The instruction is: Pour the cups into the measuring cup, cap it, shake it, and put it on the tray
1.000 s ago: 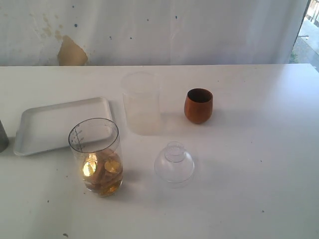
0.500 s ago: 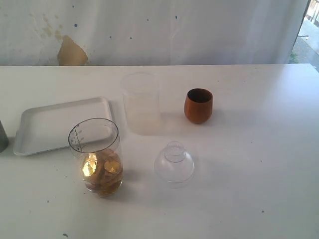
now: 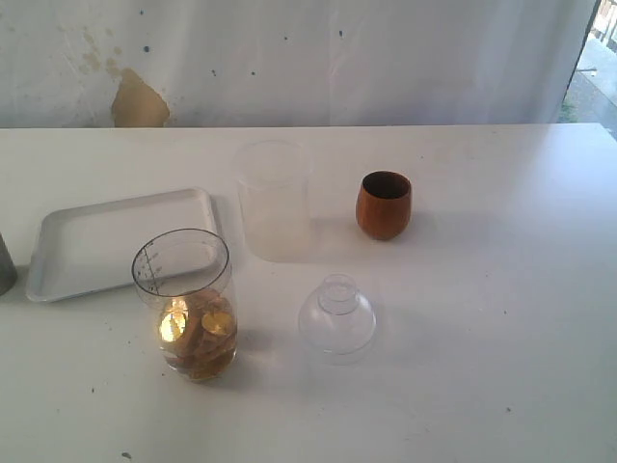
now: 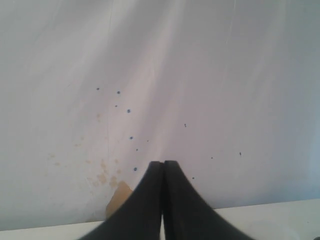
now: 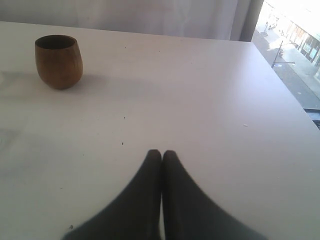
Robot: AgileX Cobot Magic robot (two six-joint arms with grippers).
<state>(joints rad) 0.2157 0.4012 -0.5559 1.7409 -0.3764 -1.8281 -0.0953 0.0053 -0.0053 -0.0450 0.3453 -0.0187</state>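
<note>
The measuring cup (image 3: 186,302), clear with printed marks, stands near the front left holding golden-brown pieces at its bottom. Behind it lies the white tray (image 3: 92,241). The brown wooden cup (image 3: 384,204) stands upright at the back right, also in the right wrist view (image 5: 58,61). Only a grey sliver of the steel tumbler (image 3: 5,265) shows at the left edge. A clear domed cap (image 3: 336,315) rests on the table in the middle. Neither arm shows in the exterior view. My left gripper (image 4: 163,164) is shut and faces the back wall. My right gripper (image 5: 162,153) is shut over bare table, far from the wooden cup.
A frosted translucent plastic cup (image 3: 274,200) stands between the tray and the wooden cup. A stained white curtain (image 3: 289,58) hangs behind the table. The table's right edge (image 5: 295,107) runs past my right gripper.
</note>
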